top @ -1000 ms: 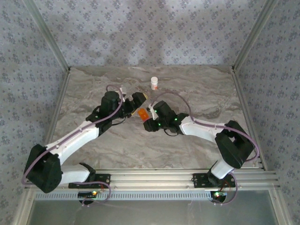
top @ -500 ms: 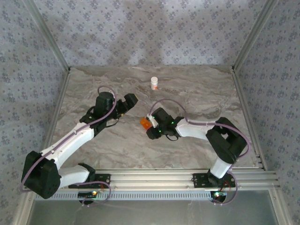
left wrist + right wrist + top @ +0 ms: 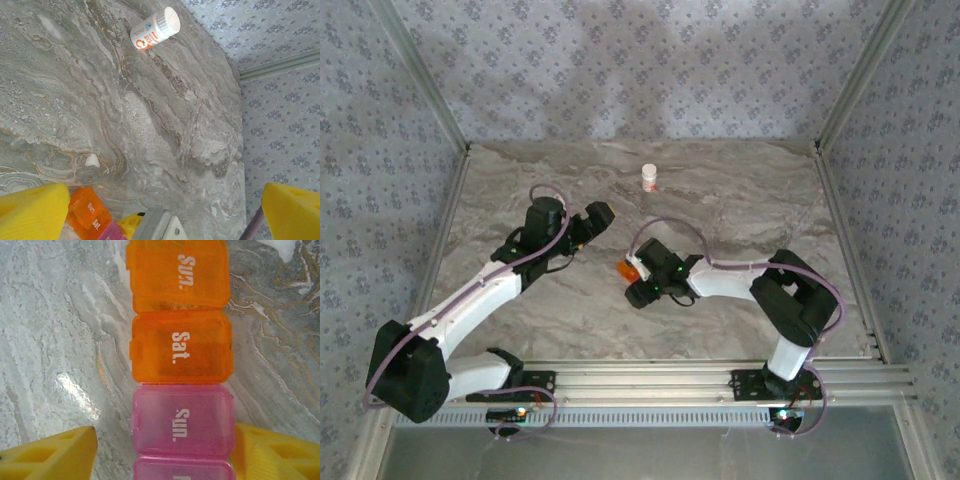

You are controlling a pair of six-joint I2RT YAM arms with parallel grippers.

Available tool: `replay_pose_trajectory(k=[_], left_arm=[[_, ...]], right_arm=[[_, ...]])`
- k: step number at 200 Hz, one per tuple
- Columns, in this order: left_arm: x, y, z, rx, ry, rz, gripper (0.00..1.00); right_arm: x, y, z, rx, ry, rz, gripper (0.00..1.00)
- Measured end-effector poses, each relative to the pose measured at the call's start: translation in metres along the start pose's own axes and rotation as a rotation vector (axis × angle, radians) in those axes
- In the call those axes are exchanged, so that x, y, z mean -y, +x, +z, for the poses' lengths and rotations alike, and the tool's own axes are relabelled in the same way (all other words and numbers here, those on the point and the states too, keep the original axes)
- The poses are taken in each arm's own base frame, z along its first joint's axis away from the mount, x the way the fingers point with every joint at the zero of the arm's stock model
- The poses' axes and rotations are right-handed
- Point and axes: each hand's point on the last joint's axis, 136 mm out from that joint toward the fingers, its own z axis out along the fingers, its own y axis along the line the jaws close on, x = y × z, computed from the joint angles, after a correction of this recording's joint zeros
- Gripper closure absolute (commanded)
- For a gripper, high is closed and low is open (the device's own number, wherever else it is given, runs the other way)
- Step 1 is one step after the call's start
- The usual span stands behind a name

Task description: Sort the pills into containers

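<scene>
The orange-to-pink strip of containers (image 3: 180, 355) lies on the marble counter (image 3: 740, 200), nearer the arms than the white-capped bottle (image 3: 649, 178). It sits between the released jaws of the right gripper (image 3: 638, 283), one jaw touching a pink compartment. The left gripper (image 3: 600, 214), left of the bottle, hangs with jaws spread wide.

**Bare marble at the edges, a crowded middle**

The grey veined marble tabletop (image 3: 580, 320) lies bare along its left, right and near stretches. A small white-capped bottle (image 3: 649, 178) stands alone at the far middle, with room all round it. Mid-table, the right gripper (image 3: 165, 435) straddles the orange-to-pink strip of joined translucent plastic compartments (image 3: 631, 268). The left gripper (image 3: 600, 216), fingers spread wide, sits near the strip's far-left side. Patterned fabric walls (image 3: 640, 70) close the left, right and far sides.
</scene>
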Motion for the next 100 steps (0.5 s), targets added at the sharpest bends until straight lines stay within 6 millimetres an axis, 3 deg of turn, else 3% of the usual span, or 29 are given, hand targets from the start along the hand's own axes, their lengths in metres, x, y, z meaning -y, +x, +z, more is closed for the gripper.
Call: replay_pose_trajectory(k=[100], left_arm=[[-0.002,0.001,0.000,-0.005,-0.006,0.011,0.02]], right_arm=[[0.044,0.020,-0.012,-0.069,0.211,0.089,0.27]])
